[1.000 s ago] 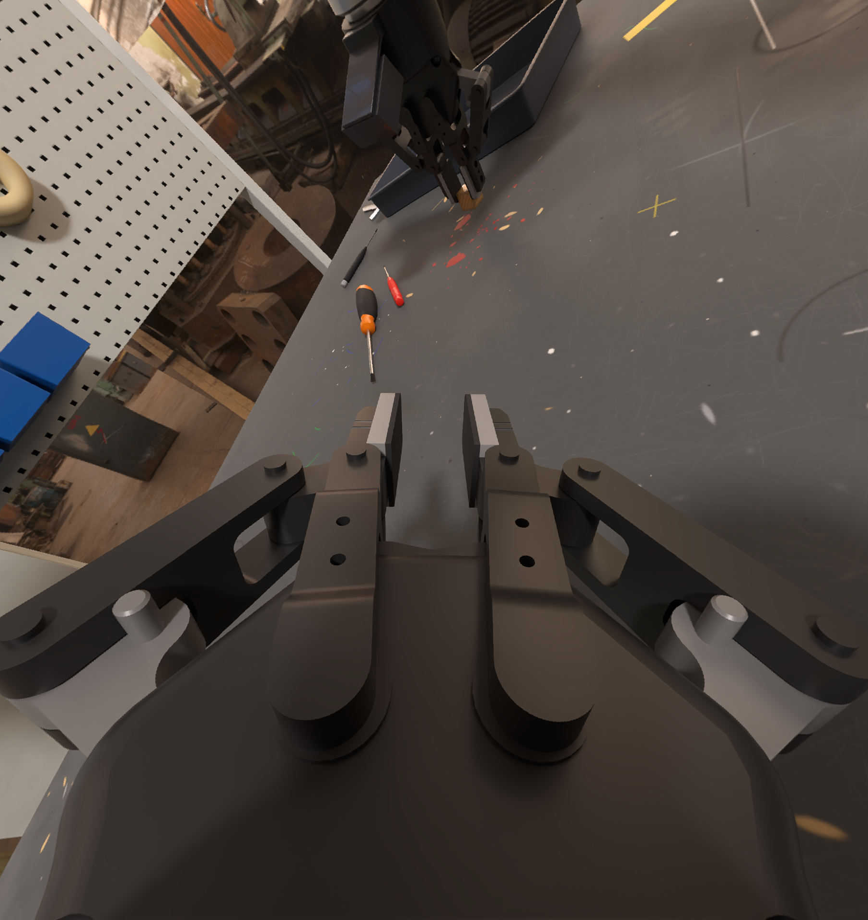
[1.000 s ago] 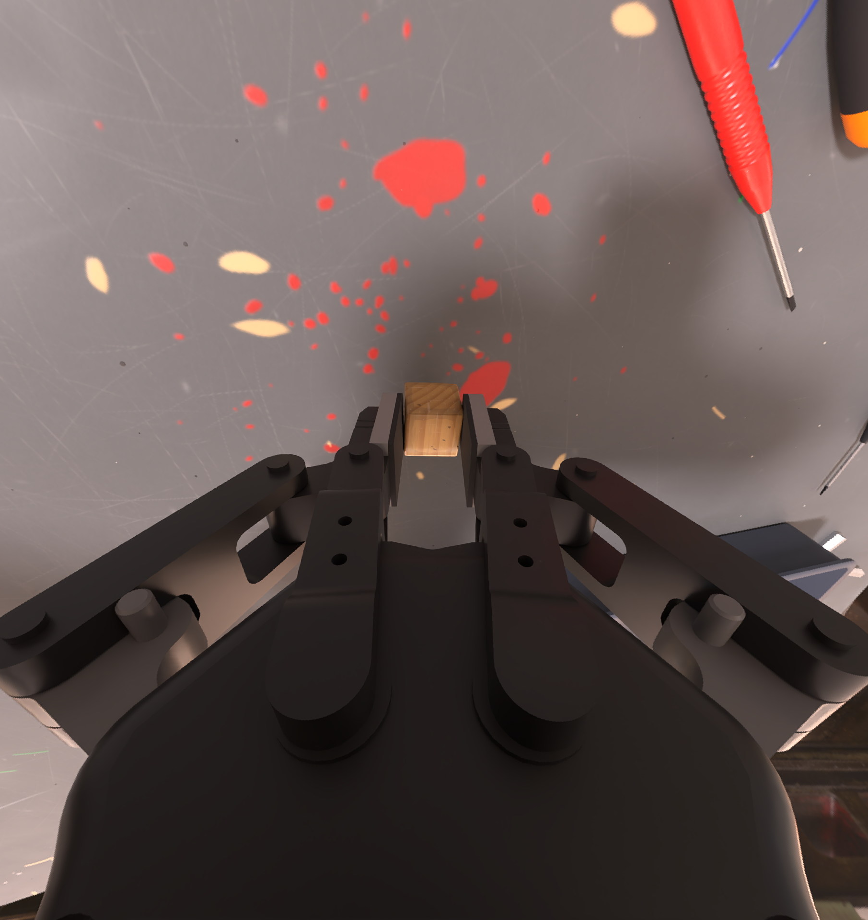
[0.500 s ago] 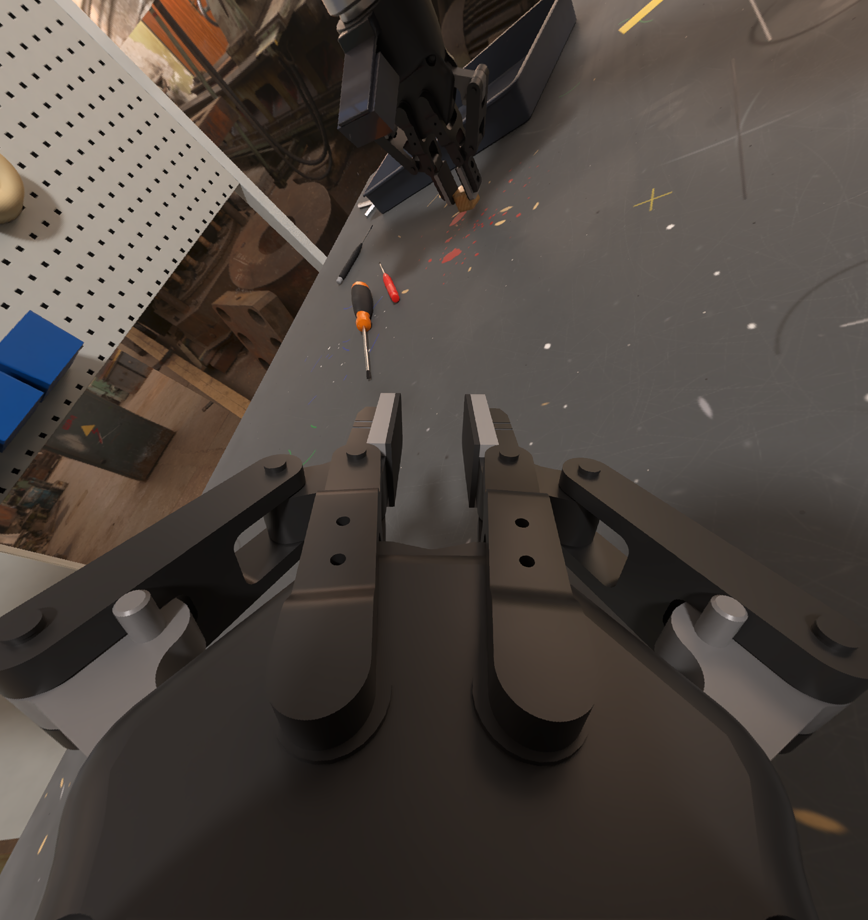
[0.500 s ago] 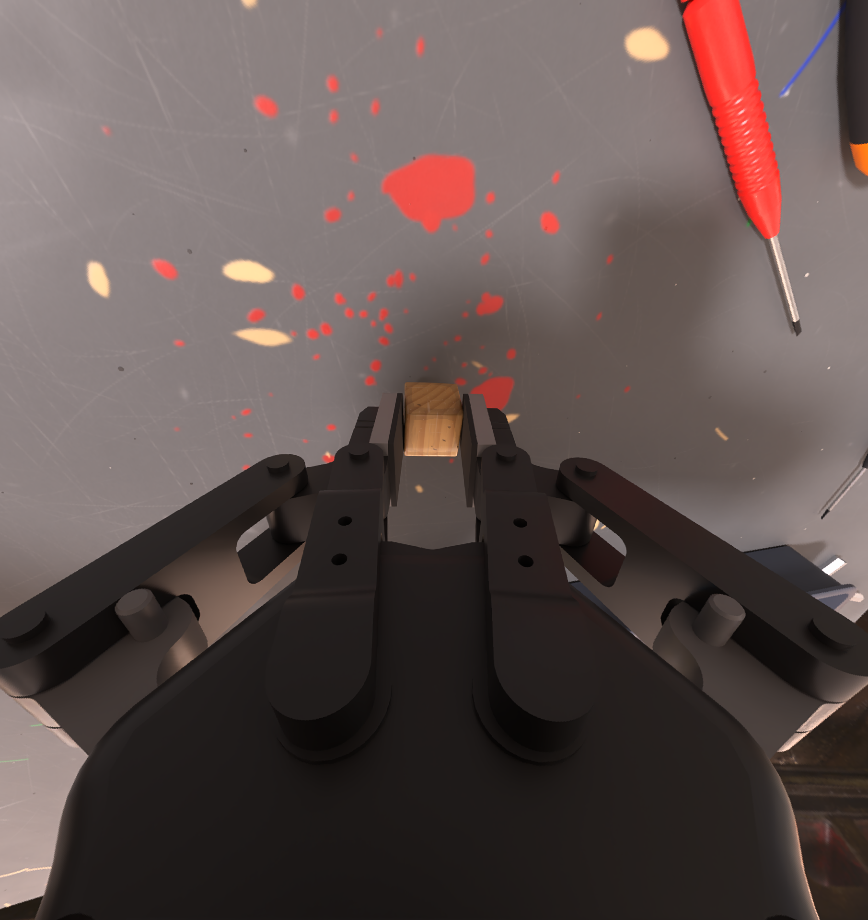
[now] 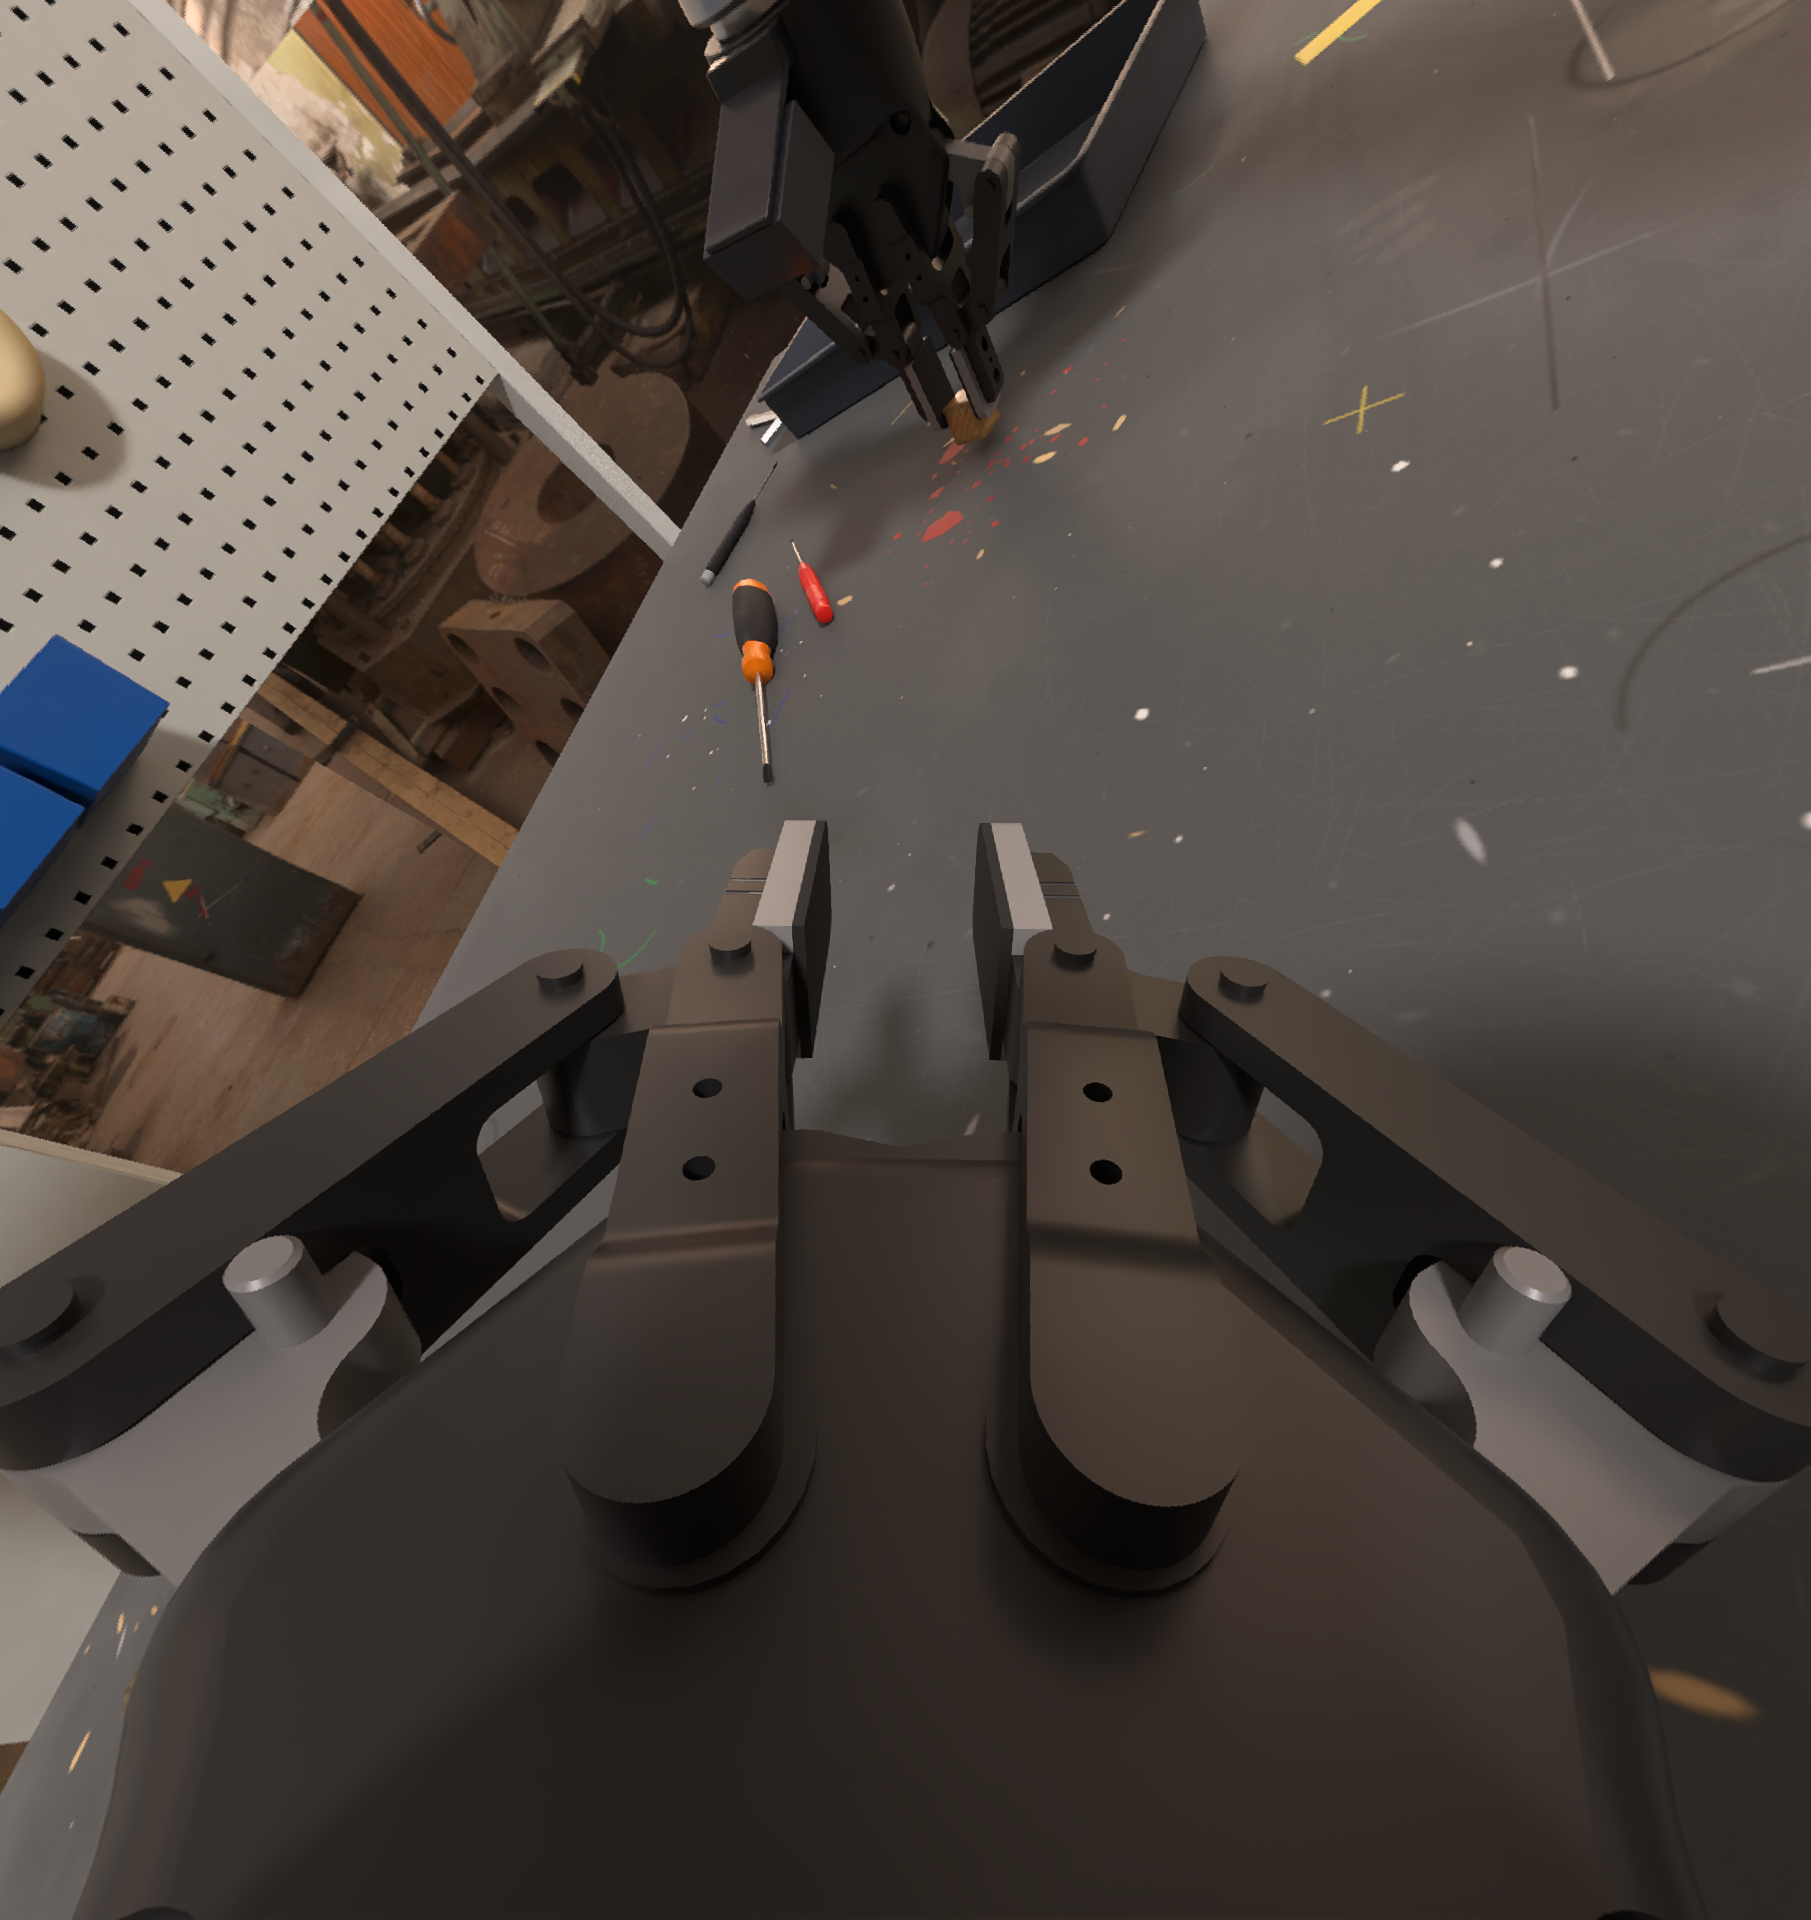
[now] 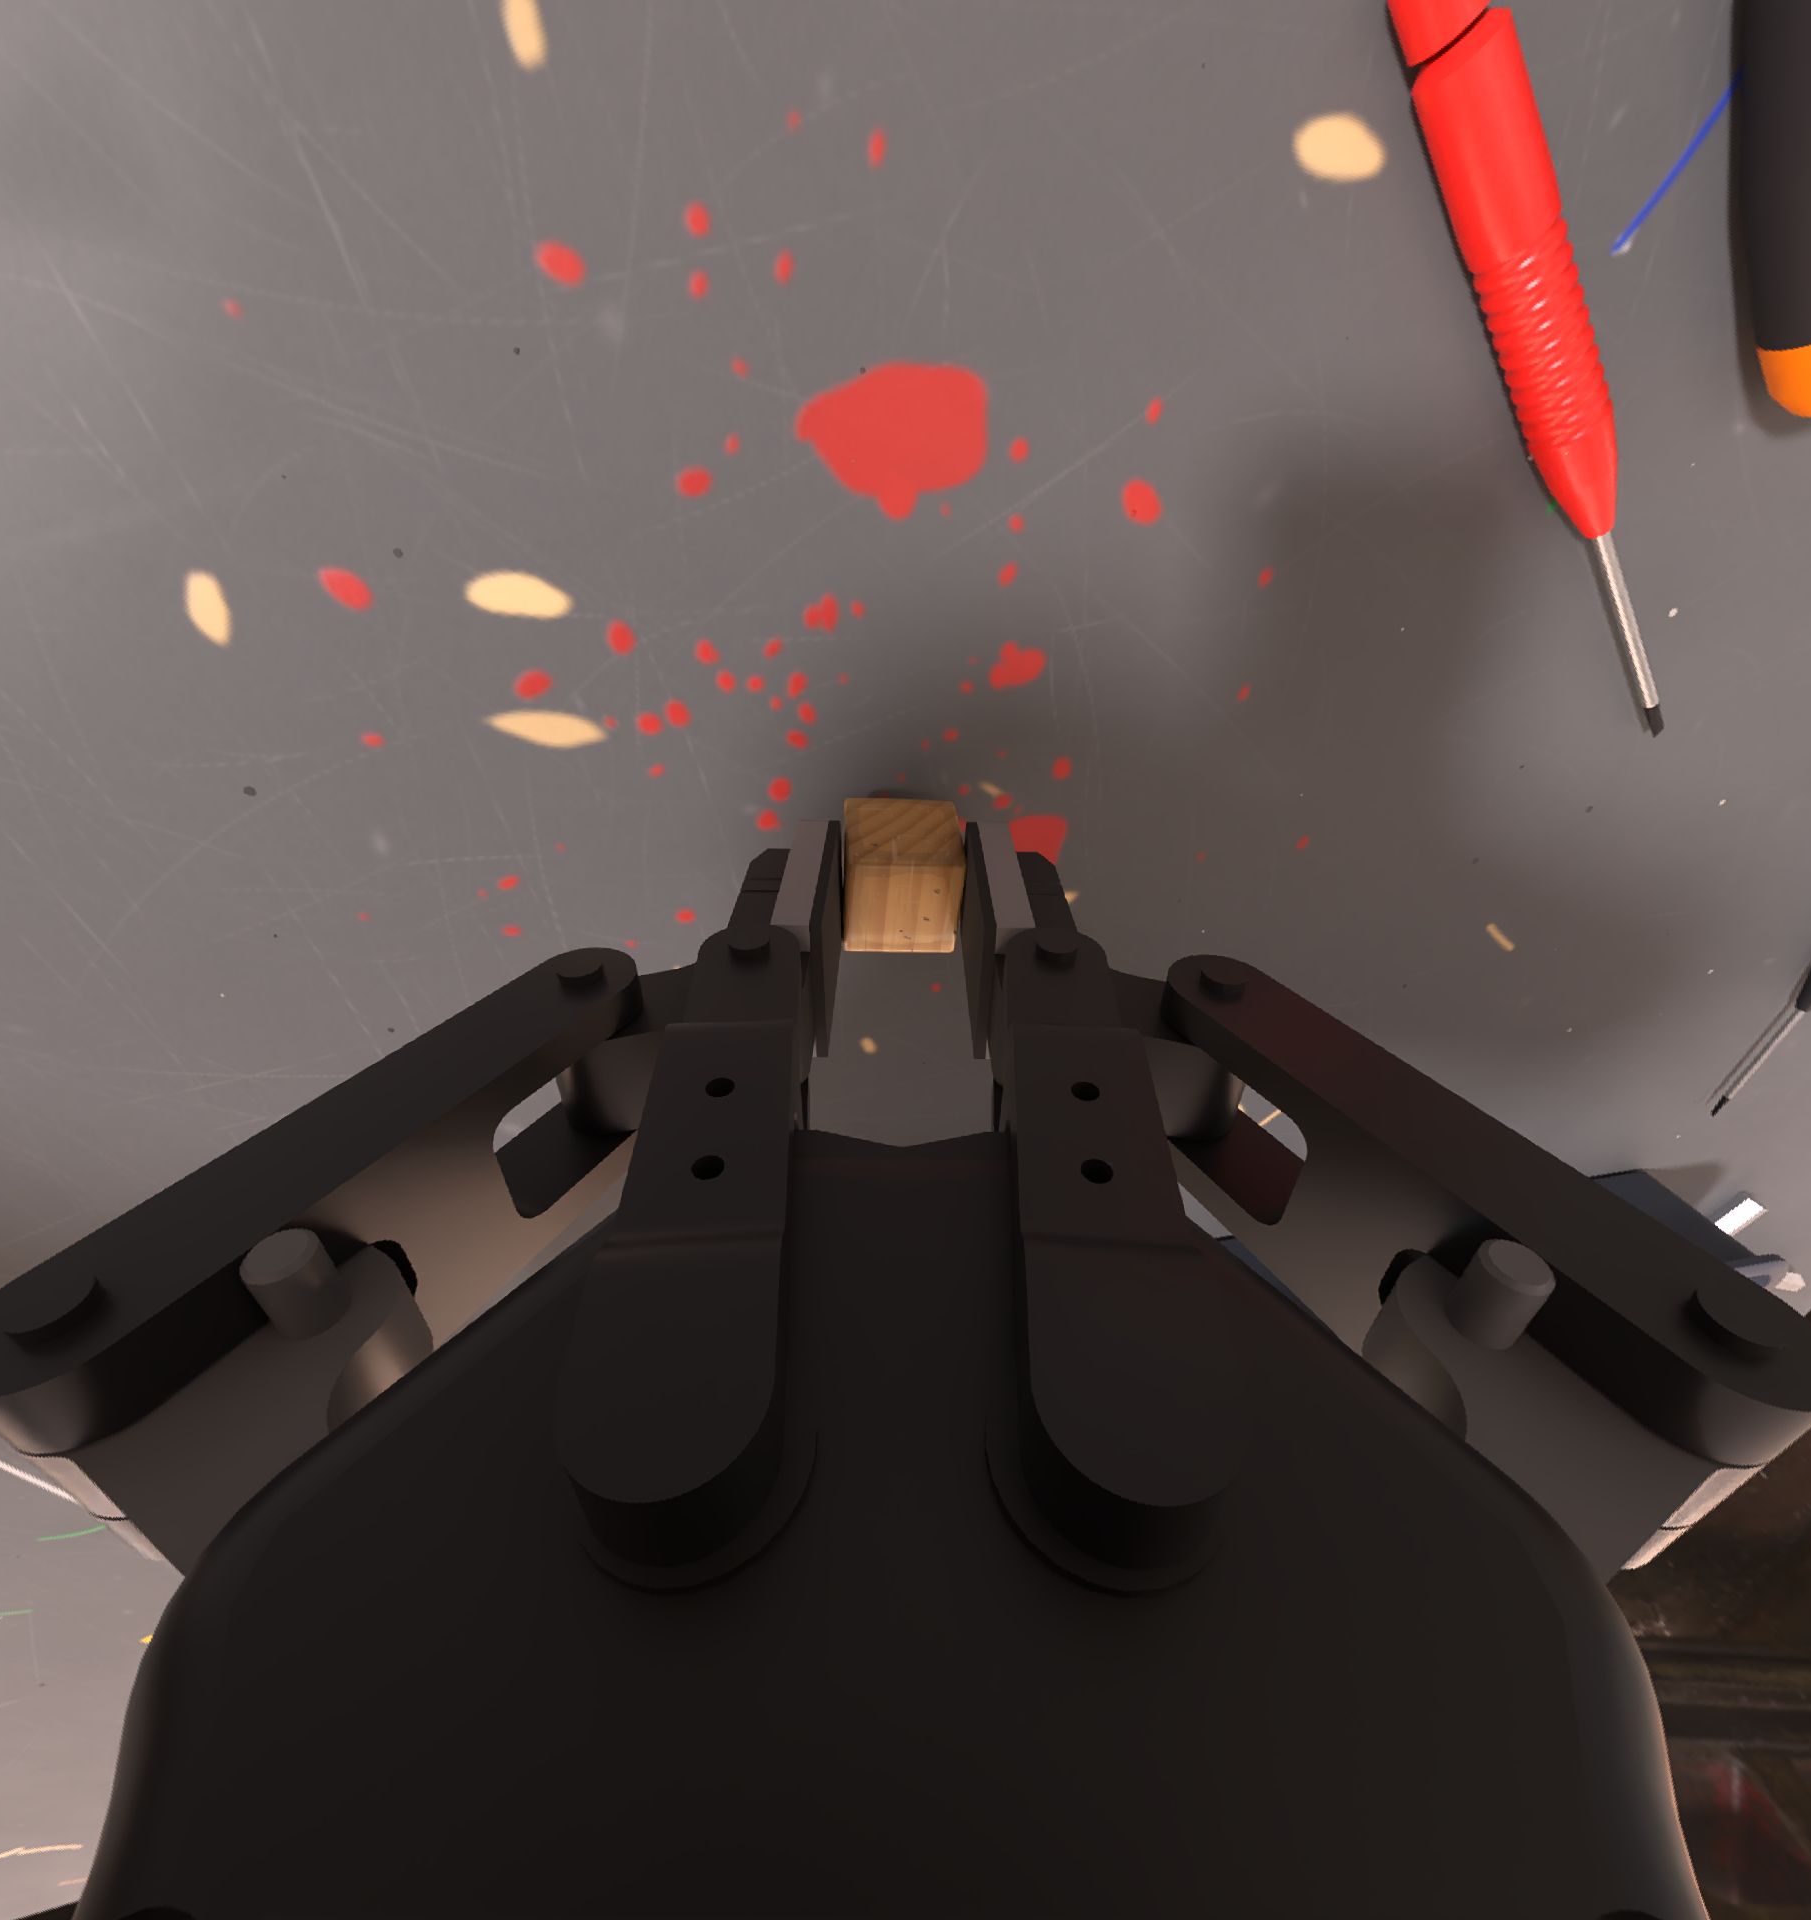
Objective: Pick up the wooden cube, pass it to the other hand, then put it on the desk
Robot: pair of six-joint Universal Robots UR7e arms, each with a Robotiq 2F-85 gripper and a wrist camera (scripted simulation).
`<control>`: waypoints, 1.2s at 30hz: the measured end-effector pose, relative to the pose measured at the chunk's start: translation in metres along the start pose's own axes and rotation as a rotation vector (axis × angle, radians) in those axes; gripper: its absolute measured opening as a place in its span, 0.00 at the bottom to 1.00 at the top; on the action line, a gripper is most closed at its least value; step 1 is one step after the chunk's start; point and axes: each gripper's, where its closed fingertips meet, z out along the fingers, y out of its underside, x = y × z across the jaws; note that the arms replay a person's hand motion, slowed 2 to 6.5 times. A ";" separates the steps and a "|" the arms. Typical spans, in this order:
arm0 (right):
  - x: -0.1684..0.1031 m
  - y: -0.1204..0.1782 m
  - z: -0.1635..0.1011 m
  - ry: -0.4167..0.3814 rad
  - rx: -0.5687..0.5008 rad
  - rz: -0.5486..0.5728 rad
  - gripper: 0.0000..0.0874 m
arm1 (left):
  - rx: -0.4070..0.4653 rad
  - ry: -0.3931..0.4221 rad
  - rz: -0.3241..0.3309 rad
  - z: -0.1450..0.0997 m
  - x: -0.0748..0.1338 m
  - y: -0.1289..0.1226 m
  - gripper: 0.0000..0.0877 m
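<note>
The small wooden cube point(image 6: 899, 894) sits between the fingertips of my right gripper point(image 6: 901, 873), which is shut on it and holds it close over the grey desk point(image 6: 361, 364), above red paint spots. In the left wrist view the right gripper point(image 5: 958, 400) with the cube point(image 5: 972, 421) shows far off at the top centre. My left gripper point(image 5: 901, 883) is open and empty, hanging over the desk point(image 5: 1296, 727) well short of the cube.
A red screwdriver point(image 5: 814, 592), an orange-and-black screwdriver point(image 5: 755, 644) and a thin black tool point(image 5: 740, 530) lie between the two grippers near the desk's left edge. A dark blue bin point(image 5: 1067, 187) stands behind the right gripper. A pegboard point(image 5: 205, 312) with blue boxes point(image 5: 59, 717) is at the left.
In the right wrist view the paint spots and screwdrivers have slid slightly down the picture, so the right gripper has shifted a little with the cube. The left gripper's view has barely shifted.
</note>
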 end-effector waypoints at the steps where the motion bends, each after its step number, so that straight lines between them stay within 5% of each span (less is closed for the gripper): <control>1: 0.000 0.000 0.000 0.000 0.002 0.000 0.24 | 0.000 0.000 0.000 0.000 0.000 0.000 0.30; 20: 0.000 -0.008 0.000 -0.009 0.029 -0.004 0.24 | -0.003 -0.004 -0.009 -0.001 -0.001 0.002 0.46; 33: 0.001 -0.005 0.003 -0.001 -0.010 -0.005 0.24 | -0.003 -0.003 -0.010 -0.002 -0.002 0.002 0.46; 34: 0.001 -0.005 0.003 0.000 -0.011 -0.002 0.25 | -0.003 -0.003 -0.010 -0.002 -0.002 0.002 0.46; 36: 0.002 -0.005 0.003 0.001 -0.011 0.003 0.43 | -0.003 -0.003 -0.011 -0.002 -0.002 0.002 0.46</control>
